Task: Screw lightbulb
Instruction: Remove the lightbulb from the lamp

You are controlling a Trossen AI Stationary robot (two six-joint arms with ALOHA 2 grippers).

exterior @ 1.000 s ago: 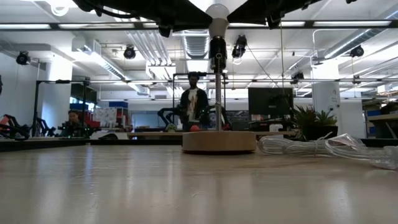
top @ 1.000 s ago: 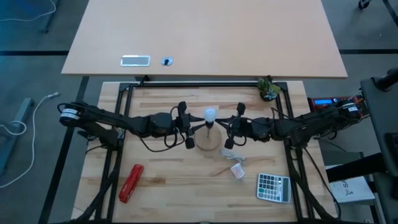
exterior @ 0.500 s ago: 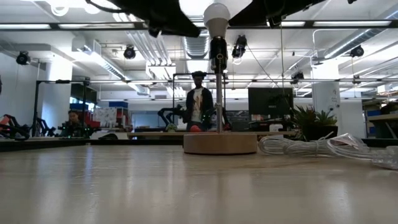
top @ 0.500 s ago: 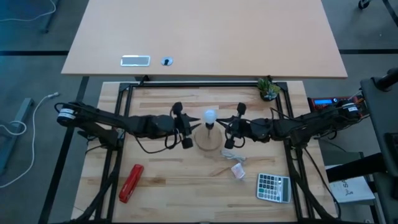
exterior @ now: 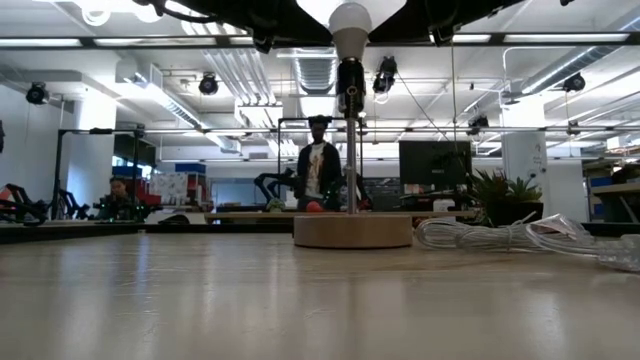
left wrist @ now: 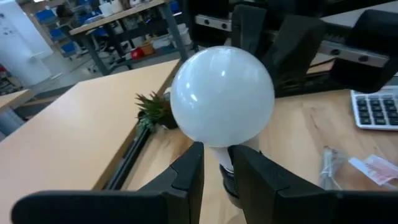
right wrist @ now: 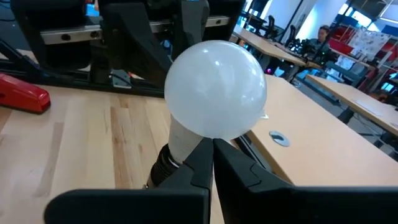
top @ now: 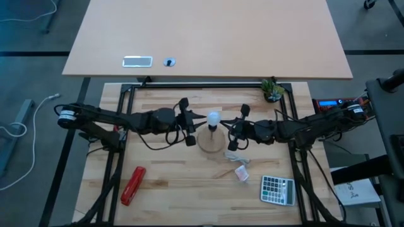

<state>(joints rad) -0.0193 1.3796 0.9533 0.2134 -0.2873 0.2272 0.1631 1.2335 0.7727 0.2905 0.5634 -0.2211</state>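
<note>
The white round lightbulb (top: 213, 117) sits upright in the dark socket (exterior: 349, 78) on top of the lamp's thin pole, which stands on the round wooden disc (top: 211, 144). My left gripper (left wrist: 216, 158) is just left of the bulb at bulb height. Its fingers are a narrow gap apart, and the bulb's neck (left wrist: 219, 157) shows beyond the gap. My right gripper (right wrist: 212, 146) is just right of the bulb with its fingers shut, the tips under the bulb's round part (right wrist: 216, 87). My right gripper comes level from the table's right, and its shut fingertips (right wrist: 205, 155) stand at the bulb's neck. I cannot tell whether they touch it.
A coiled clear cord (top: 235, 157) and a small packet (top: 241, 173) lie near the disc toward the near edge. A calculator (top: 278, 189) is at the near right, a red stapler (top: 133, 185) at the near left and a small plant (top: 272, 90) at the far right.
My left gripper has moved only a little. The bulb and the lamp have stayed in place.
</note>
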